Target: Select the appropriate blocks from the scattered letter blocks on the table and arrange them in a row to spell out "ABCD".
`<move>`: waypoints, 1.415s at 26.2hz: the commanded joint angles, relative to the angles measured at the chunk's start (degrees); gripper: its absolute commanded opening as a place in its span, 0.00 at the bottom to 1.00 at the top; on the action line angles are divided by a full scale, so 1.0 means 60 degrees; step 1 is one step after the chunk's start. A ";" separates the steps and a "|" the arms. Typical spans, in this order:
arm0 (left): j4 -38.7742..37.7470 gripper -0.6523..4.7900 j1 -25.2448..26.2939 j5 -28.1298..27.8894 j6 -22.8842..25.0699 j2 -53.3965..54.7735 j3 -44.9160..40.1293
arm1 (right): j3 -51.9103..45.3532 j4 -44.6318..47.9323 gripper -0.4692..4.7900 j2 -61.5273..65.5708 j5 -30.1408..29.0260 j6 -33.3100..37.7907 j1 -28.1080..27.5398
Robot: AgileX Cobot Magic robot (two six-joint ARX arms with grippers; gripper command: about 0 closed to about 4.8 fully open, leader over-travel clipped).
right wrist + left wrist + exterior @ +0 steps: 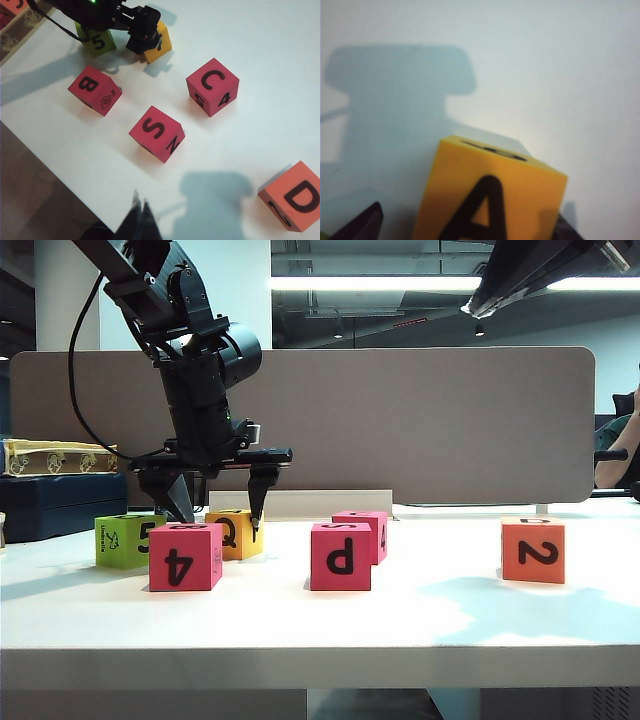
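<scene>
Six letter blocks stand on white table [320,625]. From left: pink B cube; left gripper [220,508] hangs w/ jaws spread around yellow-orange A/Q cube [237,533], not squeezing it; then pink C cube [212,85], orange-red D cube [294,195]. Right gripper [140,220] hovers above table, fully closed, nothing inside.

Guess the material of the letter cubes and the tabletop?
Yellow-orange cube between the open left gripper's fingers: probably foam or light plastic, matte, no glare, slightly soft edges. Pink cubes look alike. Table: smooth white laminate, faint sheen. Right gripper hangs shut, away from the cubes.
</scene>
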 commanded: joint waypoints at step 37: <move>-0.0492 0.98 -0.0022 0.1574 0.0517 -0.0029 0.0022 | 0.0036 0.0091 0.09 -0.0022 0.0025 -0.0036 0.0000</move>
